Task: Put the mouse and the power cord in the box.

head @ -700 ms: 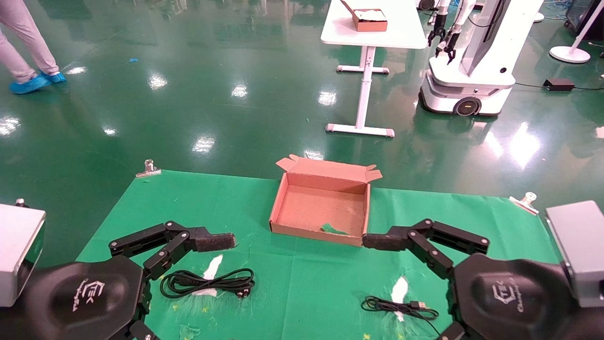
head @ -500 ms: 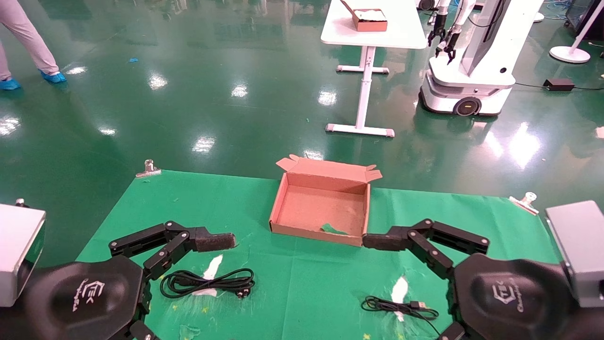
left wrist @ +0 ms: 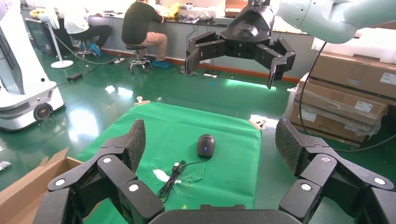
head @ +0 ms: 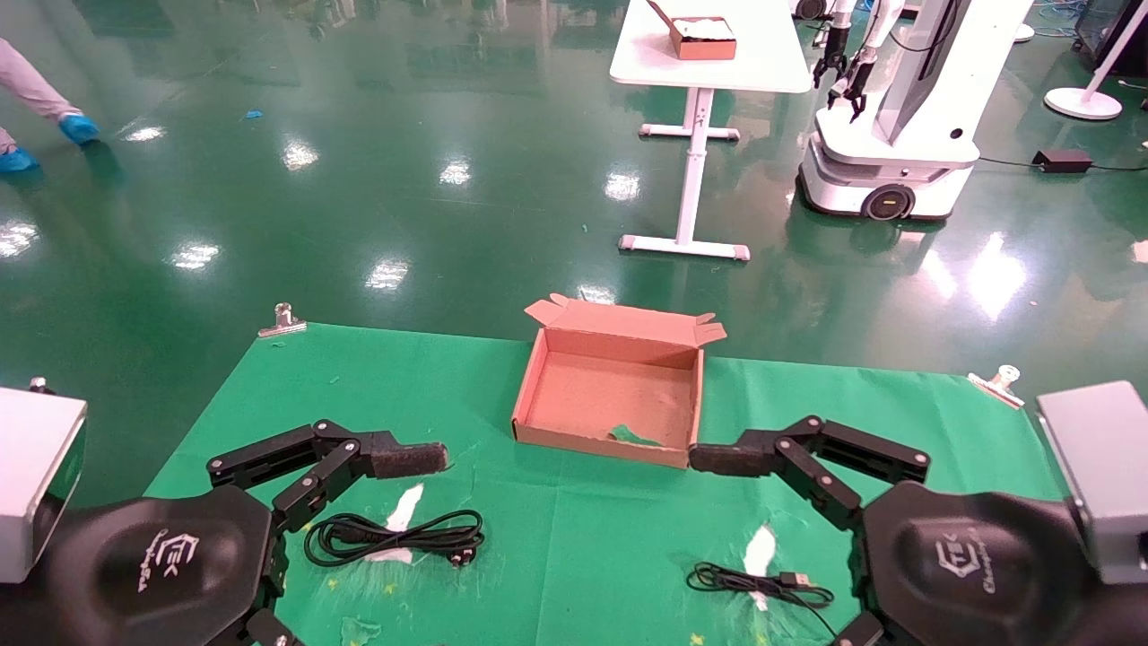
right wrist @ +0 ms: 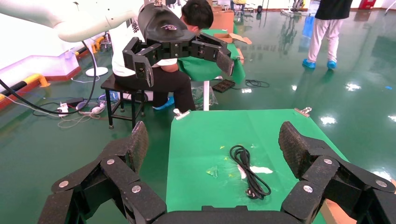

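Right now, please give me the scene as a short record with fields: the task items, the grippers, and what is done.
box: open on the green cloth, box holds only a green scrap
power cord: coiled on the cloth near the left gripper, power cord
mouse: on the cloth, outside the box, mouse; its thin cable lies near the right gripper
left gripper: open, empty, left gripper
right gripper: open, empty, right gripper
progress: nothing packed yet
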